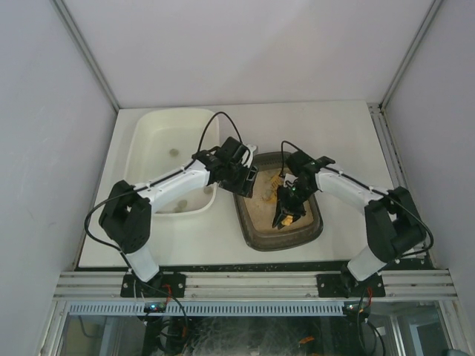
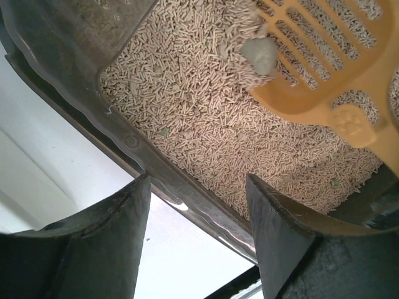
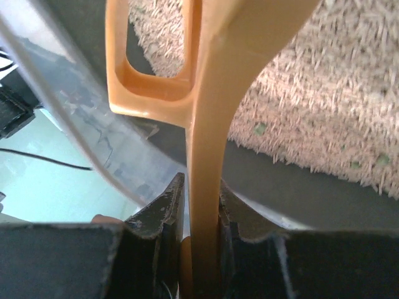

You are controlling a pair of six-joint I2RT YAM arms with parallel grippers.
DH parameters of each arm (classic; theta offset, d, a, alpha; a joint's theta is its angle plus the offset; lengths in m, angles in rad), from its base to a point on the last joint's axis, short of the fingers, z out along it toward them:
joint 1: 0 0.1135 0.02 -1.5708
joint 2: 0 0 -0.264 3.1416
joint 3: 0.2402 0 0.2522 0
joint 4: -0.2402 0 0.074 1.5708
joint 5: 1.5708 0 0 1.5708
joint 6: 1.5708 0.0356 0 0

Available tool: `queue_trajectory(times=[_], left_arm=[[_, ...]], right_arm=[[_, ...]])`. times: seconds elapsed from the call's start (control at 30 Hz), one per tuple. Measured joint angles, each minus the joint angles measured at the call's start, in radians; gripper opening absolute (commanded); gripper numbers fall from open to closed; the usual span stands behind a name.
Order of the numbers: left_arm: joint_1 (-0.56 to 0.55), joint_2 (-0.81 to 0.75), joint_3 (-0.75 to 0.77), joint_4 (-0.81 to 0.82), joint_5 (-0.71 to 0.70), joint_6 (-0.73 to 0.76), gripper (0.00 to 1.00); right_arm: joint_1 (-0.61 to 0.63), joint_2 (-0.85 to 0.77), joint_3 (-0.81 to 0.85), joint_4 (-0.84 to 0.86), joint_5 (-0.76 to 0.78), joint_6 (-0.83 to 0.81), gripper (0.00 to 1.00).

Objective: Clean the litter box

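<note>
Right gripper (image 3: 201, 193) clamped on the handle of the orange scoop (image 2: 324, 62), grey clump (image 2: 259, 55) perched on its slots, left gripper (image 2: 198, 184) spread wide over the rim of the litter box (image 1: 260, 239) mid-table beside the white tub (image 1: 159, 133), and one tilt could roll that clump back into the pellets.

Seen from above, the left pincer (image 1: 245, 182) covers the litter box's (image 1: 256, 231) far-left corner, the right pincer (image 1: 286, 215) hides most of the orange scoop (image 2: 318, 111), whose slotted head runs off both wrist views' edges, and the specks (image 1: 174, 152) in the white tub (image 1: 148, 137) are too small to identify.
</note>
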Motion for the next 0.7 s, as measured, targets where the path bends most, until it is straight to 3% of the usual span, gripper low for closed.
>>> queue_trajectory(times=[0.33,0.53,0.7], left_arm=[[-0.005,-0.046,0.066,-0.055,0.001,0.112,0.68],[-0.004,-0.068,0.066,-0.087,0.019,0.163,0.7],[-0.003,-0.089,0.065,-0.128,0.054,0.239,0.74]], right_arm=[[-0.069,-0.31,-0.057,0.024,-0.064,0.114,0.0],[-0.071,-0.439,-0.236,0.121,-0.129,0.226,0.0],[-0.064,-0.706,-0.437,0.257,-0.136,0.367,0.0]])
